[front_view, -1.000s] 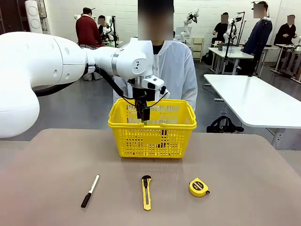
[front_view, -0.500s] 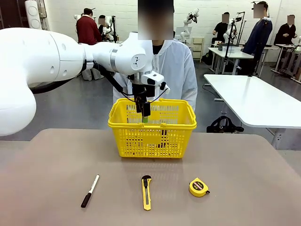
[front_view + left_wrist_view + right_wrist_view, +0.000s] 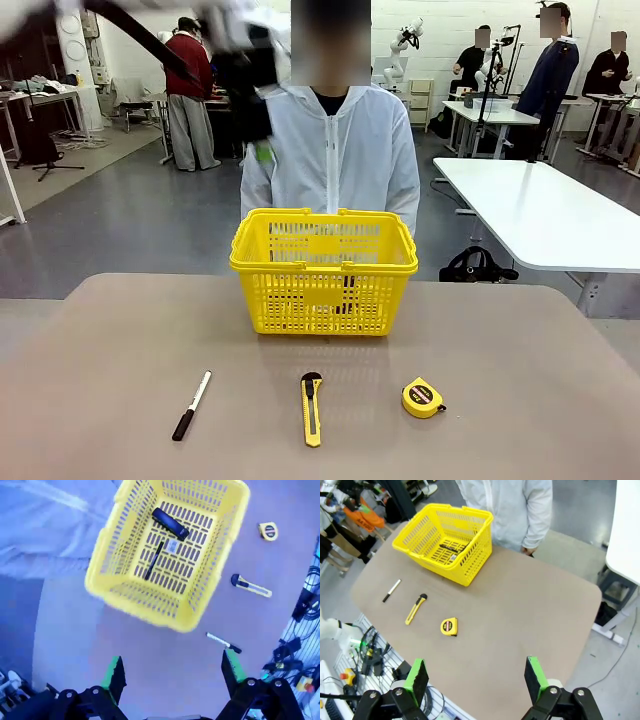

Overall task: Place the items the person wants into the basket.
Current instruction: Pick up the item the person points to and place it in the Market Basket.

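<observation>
Across a brown table [image 3: 540, 360], the black pen [image 3: 154, 560] lies inside the yellow basket [image 3: 300, 292] while the tape measure [image 3: 423, 397] sits in front of it, unplaced, as the left gripper [image 3: 172, 667] and right gripper [image 3: 476, 672] hang well above the basket, jaws wide and empty.

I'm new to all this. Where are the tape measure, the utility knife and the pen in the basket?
tape measure [image 3: 423, 397], front view, middle of its yellow case.
utility knife [image 3: 312, 415], front view, middle of its yellow handle.
pen [image 3: 154, 560], left wrist view, mid-shaft, lying on the basket [image 3: 225, 545] floor.
</observation>
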### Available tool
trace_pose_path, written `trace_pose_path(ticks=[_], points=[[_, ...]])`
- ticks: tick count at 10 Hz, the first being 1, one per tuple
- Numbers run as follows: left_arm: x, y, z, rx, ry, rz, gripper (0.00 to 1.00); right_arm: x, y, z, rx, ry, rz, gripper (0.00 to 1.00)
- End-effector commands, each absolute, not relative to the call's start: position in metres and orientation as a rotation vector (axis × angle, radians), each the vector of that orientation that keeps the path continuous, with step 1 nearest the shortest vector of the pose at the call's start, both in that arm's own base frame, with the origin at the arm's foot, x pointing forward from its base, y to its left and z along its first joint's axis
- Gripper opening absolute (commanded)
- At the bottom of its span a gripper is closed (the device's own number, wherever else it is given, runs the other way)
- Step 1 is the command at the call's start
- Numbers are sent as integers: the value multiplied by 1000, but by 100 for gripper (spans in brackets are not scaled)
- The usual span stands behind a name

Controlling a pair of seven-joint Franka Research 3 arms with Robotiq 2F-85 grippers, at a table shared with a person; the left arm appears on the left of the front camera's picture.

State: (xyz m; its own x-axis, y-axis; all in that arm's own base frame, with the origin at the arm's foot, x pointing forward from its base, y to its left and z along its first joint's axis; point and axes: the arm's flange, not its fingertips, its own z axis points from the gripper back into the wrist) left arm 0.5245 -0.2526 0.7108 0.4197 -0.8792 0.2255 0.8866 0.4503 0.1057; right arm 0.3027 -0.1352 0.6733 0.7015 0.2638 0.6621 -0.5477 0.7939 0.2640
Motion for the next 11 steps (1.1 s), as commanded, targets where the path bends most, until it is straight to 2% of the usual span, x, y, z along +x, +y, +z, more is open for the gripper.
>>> trace_pose_path(ticks=[1, 3, 6, 11], points=[[466, -174, 719, -70, -336, -1072, 99, 304, -135, 674, 469, -652, 470, 100], [429, -110, 739, -74, -397, -1009, 99, 304, -135, 674, 469, -652, 470, 100], [391, -25, 737, -95, -472, -925, 99, 304, -135, 674, 469, -652, 470, 100], [372, 49, 706, -242, -549, -849, 99, 304, -135, 674, 469, -652, 470, 100]])
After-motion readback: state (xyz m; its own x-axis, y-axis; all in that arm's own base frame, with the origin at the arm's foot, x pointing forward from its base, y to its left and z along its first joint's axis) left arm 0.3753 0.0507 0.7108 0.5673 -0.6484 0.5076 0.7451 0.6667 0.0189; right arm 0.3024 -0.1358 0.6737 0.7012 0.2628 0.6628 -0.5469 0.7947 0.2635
